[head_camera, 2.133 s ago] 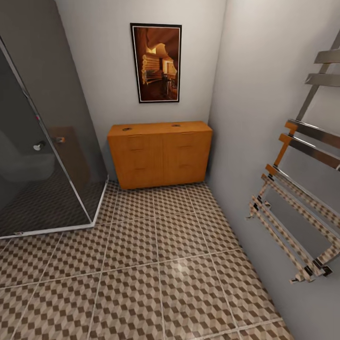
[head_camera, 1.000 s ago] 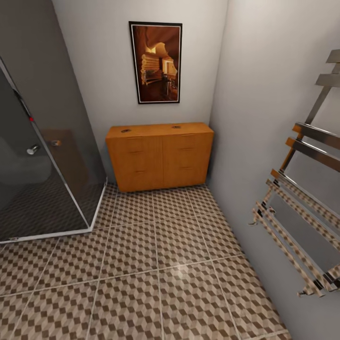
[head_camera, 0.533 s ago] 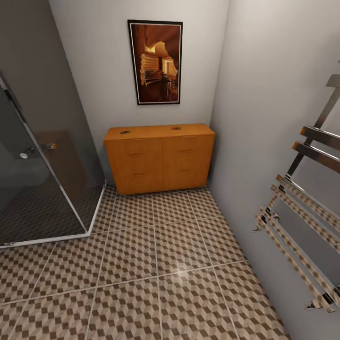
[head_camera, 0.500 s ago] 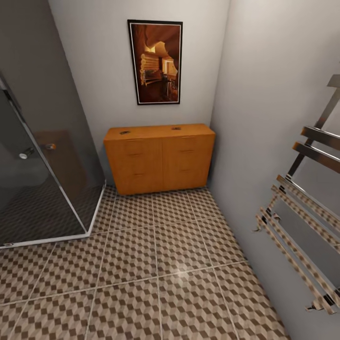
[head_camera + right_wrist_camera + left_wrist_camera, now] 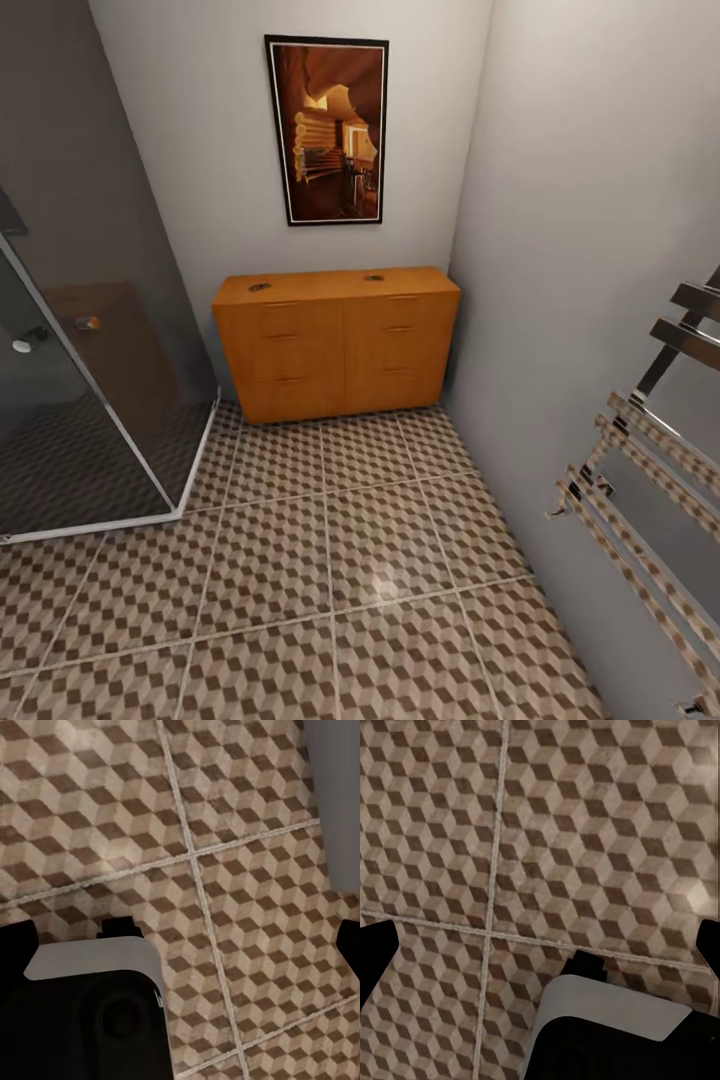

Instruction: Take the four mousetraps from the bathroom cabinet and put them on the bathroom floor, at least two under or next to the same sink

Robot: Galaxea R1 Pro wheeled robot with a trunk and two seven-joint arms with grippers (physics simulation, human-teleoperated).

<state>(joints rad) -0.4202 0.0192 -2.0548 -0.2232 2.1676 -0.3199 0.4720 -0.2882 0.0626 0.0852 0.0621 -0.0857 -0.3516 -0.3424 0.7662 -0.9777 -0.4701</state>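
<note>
The orange-brown cabinet (image 5: 335,345) stands against the far wall in the head view, all drawer fronts shut. Two small dark flat mousetraps lie on its top, one near the left end (image 5: 259,287) and one right of middle (image 5: 374,278). The other mousetraps and the sink are out of view. The cube-patterned bathroom floor (image 5: 300,560) stretches from me to the cabinet. My left gripper (image 5: 540,949) and right gripper (image 5: 180,945) hang open over floor tiles, dark fingertips (image 5: 373,960) (image 5: 16,941) wide apart, nothing between them.
A dark glass shower enclosure (image 5: 90,380) takes up the left side. A chrome towel radiator (image 5: 650,480) sticks out from the right wall. A framed picture (image 5: 326,130) hangs above the cabinet. Part of my own white and black body (image 5: 607,1027) sits below each wrist.
The camera has moved toward the cabinet, which now looks larger; the shower and radiator have slid outward in the picture. Nothing in the room has moved.
</note>
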